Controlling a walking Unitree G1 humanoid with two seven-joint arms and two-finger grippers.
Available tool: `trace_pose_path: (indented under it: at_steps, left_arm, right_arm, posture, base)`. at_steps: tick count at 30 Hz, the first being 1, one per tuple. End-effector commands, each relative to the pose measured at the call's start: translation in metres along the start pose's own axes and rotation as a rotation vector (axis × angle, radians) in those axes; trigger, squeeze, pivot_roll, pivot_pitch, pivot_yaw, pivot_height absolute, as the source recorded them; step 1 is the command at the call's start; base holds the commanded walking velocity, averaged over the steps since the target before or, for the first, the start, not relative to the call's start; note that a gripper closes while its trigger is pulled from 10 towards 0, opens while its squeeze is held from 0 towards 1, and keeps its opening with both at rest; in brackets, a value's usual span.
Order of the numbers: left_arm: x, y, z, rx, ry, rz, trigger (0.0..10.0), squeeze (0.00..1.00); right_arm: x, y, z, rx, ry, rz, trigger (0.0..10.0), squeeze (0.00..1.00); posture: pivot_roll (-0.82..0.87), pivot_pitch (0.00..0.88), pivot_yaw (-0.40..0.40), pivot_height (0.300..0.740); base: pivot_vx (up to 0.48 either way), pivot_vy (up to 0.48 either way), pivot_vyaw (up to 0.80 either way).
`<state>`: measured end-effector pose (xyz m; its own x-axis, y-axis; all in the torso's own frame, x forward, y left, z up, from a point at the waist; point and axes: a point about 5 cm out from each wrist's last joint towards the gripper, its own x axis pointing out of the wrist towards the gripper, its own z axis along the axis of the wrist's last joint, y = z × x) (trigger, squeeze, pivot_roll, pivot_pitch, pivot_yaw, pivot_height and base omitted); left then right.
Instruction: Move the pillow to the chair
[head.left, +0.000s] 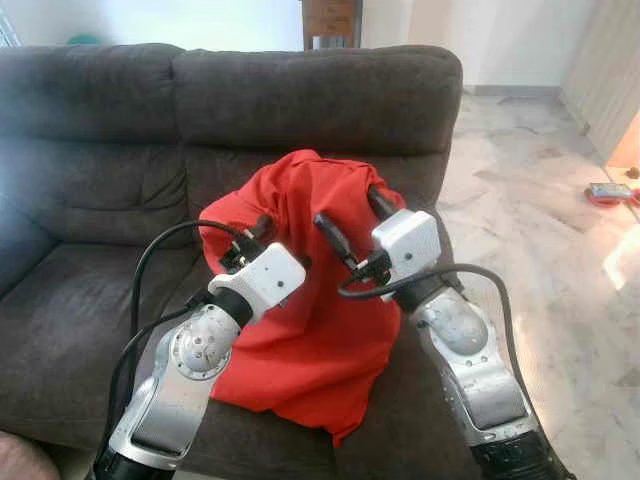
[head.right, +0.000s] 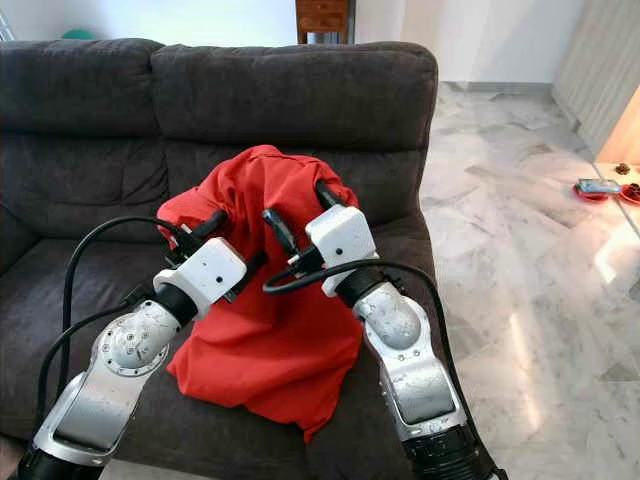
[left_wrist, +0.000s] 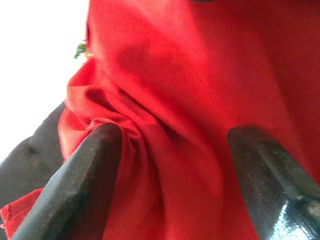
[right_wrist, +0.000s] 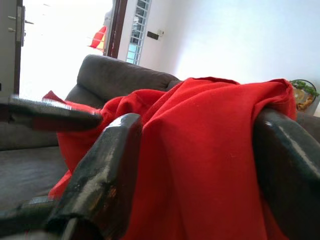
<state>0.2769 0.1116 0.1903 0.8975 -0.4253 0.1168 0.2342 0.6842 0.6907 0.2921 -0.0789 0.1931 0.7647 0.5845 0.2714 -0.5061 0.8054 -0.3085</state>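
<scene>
The red pillow (head.left: 310, 330) is held up in front of the backrest of the dark grey sofa (head.left: 100, 180), and its lower corner hangs over the seat's front edge. My left gripper (left_wrist: 172, 132) is pushed into the pillow's left side, fingers (left_wrist: 85, 170) spread wide with bunched red cloth between them. My right gripper (head.left: 347, 205) straddles the pillow's upper right part, also open. Red fabric fills the gap between its fingers (right_wrist: 110, 160) and drapes over one of them. A chair is nowhere to be seen.
Pale marble floor (head.left: 540, 200) stretches to the right of the sofa, with a small red object (head.left: 608, 192) lying on it at the far right. A wooden piece of furniture (head.left: 330, 20) stands behind the sofa. The sofa's left seat is bare.
</scene>
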Motion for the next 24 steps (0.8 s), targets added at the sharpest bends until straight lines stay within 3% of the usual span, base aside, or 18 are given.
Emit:
trace_pose_path:
  at_steps: [1, 4, 9, 10, 11, 12, 17, 22, 24]
  left_arm:
    - [0.004, 0.012, 0.007, 0.050, -0.030, 0.068, 10.0, 0.00]
    - [0.005, 0.034, 0.016, 0.076, -0.070, 0.228, 10.0, 0.00]
    - [0.003, 0.048, 0.022, 0.102, -0.093, 0.331, 10.0, 0.00]
    - [0.004, 0.047, 0.022, 0.105, -0.092, 0.328, 10.0, 0.00]
    - [0.004, 0.047, 0.022, 0.105, -0.092, 0.328, 10.0, 0.00]
    - [0.004, 0.046, 0.021, 0.100, -0.092, 0.324, 10.0, 0.00]
    - [0.005, 0.039, 0.020, 0.085, -0.089, 0.307, 10.0, 0.00]
    - [0.006, 0.031, 0.015, 0.056, -0.071, 0.276, 10.0, 0.00]
    - [0.004, 0.029, 0.009, 0.040, -0.048, 0.264, 10.0, 0.00]
  right_arm:
    - [0.003, 0.008, 0.009, -0.003, -0.048, 0.046, 10.0, 1.00]
    - [0.003, 0.009, 0.009, 0.000, -0.050, 0.052, 10.0, 1.00]
    - [0.003, 0.009, 0.009, -0.004, -0.054, 0.060, 10.0, 1.00]
    - [0.003, 0.009, 0.009, -0.017, -0.053, 0.055, 10.0, 0.40]
    - [0.003, 0.009, 0.009, -0.017, -0.053, 0.055, 10.0, 0.40]
    - [0.004, 0.008, 0.009, -0.033, -0.050, 0.046, 10.0, 0.00]
    - [0.004, -0.002, 0.006, -0.086, -0.027, -0.026, 10.0, 0.00]
    - [-0.007, -0.049, -0.012, -0.150, 0.104, -0.339, 10.0, 0.00]
    - [-0.011, -0.056, -0.017, -0.133, 0.116, -0.383, 10.0, 0.00]
  posture:
    - [0.02, 0.037, 0.025, 0.740]
    - [0.02, 0.037, 0.025, 0.740]
    - [0.02, 0.035, 0.027, 0.740]
    - [0.02, 0.035, 0.027, 0.740]
    - [0.02, 0.035, 0.027, 0.740]
    - [0.02, 0.035, 0.027, 0.740]
    - [0.01, 0.029, 0.025, 0.740]
    - [0.01, 0.027, 0.024, 0.740]
    - [0.01, 0.027, 0.024, 0.740]
  base:
    - [0.000, 0.000, 0.00]
    - [0.000, 0.000, 0.00]
    - [0.000, 0.000, 0.00]
    - [0.000, 0.000, 0.00]
    - [0.000, 0.000, 0.00]
    - [0.000, 0.000, 0.00]
    - [0.000, 0.000, 0.00]
    - [0.000, 0.000, 0.00]
    - [0.000, 0.000, 0.00]
